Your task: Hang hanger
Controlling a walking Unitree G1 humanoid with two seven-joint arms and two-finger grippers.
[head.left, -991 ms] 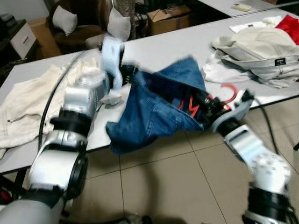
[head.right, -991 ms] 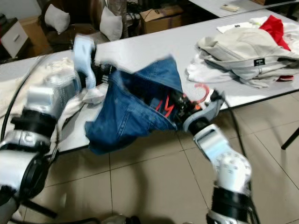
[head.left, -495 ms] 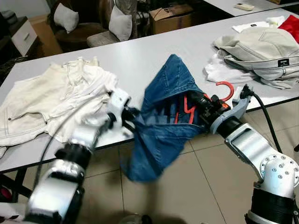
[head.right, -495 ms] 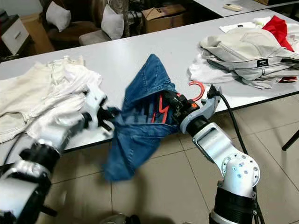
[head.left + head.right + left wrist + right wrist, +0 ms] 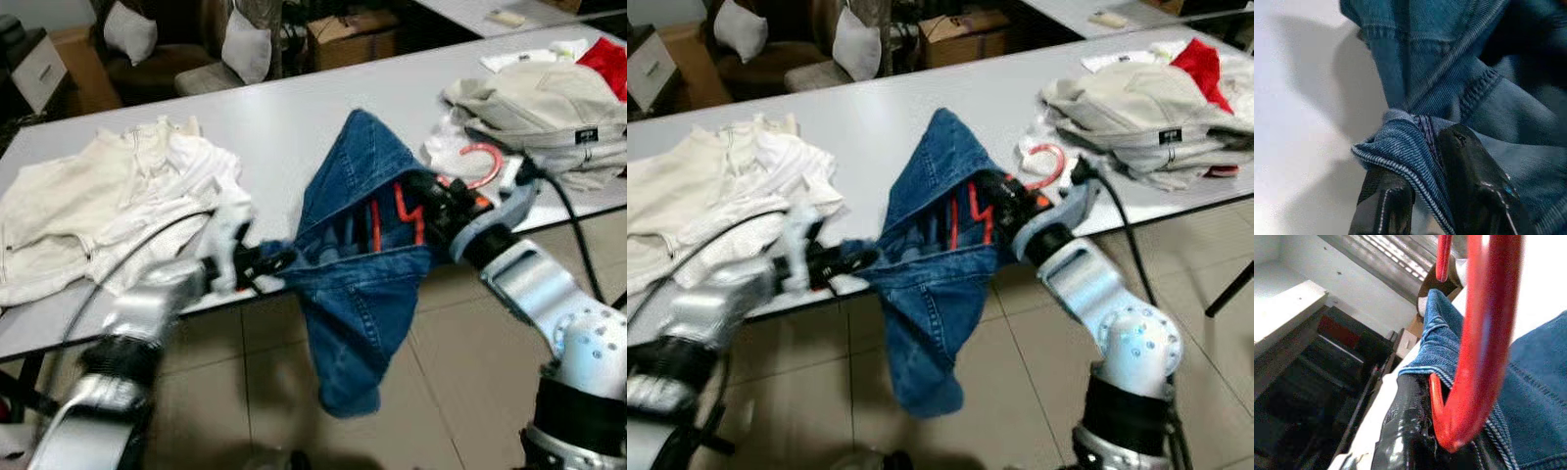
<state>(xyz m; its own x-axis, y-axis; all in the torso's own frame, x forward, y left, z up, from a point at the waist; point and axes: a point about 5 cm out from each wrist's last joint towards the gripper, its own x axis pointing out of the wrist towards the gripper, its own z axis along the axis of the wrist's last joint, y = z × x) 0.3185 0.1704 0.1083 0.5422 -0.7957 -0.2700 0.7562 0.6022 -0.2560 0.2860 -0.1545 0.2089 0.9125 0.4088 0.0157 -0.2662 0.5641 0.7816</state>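
A blue denim garment point(image 5: 358, 255) hangs stretched between my two grippers over the front edge of the grey table point(image 5: 284, 127). A red hanger point(image 5: 478, 162) sits inside it, its hook sticking out near the table edge and its red bars point(image 5: 404, 211) showing through the opening. My right gripper point(image 5: 436, 201) is shut on the hanger and the denim around it; the red hook point(image 5: 1474, 342) fills the right wrist view. My left gripper point(image 5: 266, 264) is shut on a folded denim edge point(image 5: 1400, 147), low at the table's front edge.
A cream garment point(image 5: 108, 201) lies on the table's left part. A pile of beige and white clothes point(image 5: 544, 108) with a red piece point(image 5: 607, 54) lies at the right. Chairs with cushions point(image 5: 235, 44) and a cardboard box point(image 5: 353, 34) stand behind. Tiled floor point(image 5: 245, 392) lies below.
The left arm has dropped lower and straightened, pulling the denim edge down and toward the front. The garment now hangs spread wider, with its lower part dangling further down. The right gripper has stayed put.
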